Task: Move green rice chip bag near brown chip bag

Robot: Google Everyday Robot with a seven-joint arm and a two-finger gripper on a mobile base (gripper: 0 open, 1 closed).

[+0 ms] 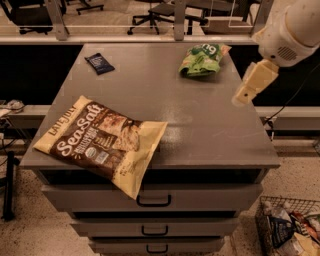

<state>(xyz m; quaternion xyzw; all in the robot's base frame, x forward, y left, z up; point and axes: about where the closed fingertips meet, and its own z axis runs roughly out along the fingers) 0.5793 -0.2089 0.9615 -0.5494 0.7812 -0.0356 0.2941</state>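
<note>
The green rice chip bag lies at the far right of the grey cabinet top. The brown chip bag, with white "Sea Salt" lettering, lies flat at the front left, its corner hanging over the front edge. My gripper hangs from the white arm at the right, over the cabinet's right edge, in front of and to the right of the green bag and apart from it.
A small dark blue packet lies at the far left of the top. Drawers with handles are below. A wire basket of packets stands on the floor at the right. Office chairs stand behind a rail.
</note>
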